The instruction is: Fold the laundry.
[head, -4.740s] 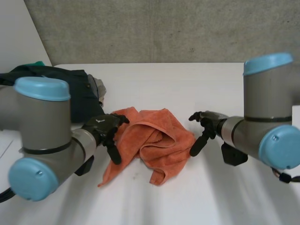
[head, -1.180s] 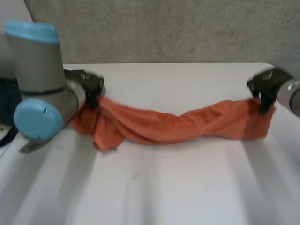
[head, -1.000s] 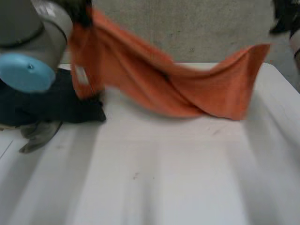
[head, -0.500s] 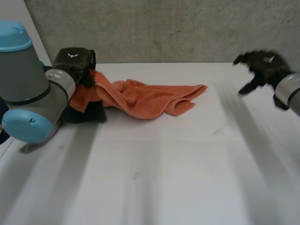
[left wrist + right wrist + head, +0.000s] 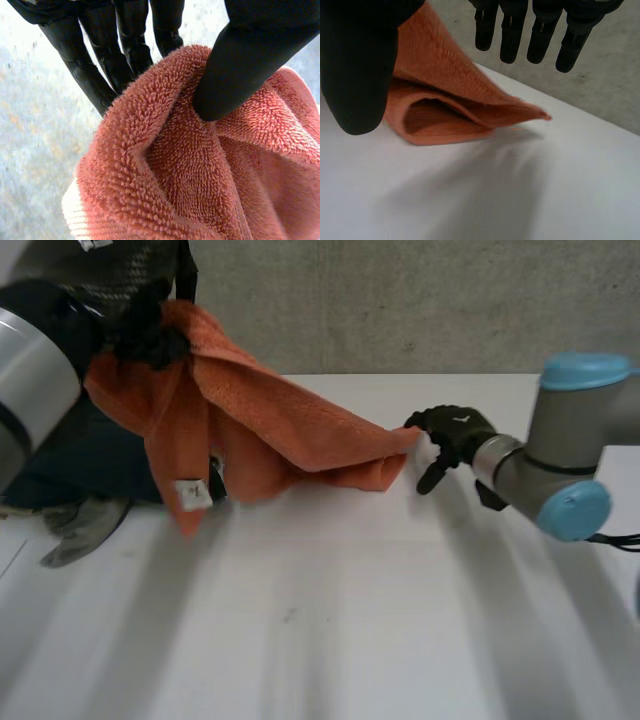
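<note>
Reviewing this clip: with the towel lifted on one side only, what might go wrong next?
The left robot hand pinches just a bunched fold of the orange terry towel, so it may slip. The right robot hand is open beside the towel's far corner on the white table; further lifting could drag that corner away. The hanging part could snag the dark clothing pile.
</note>
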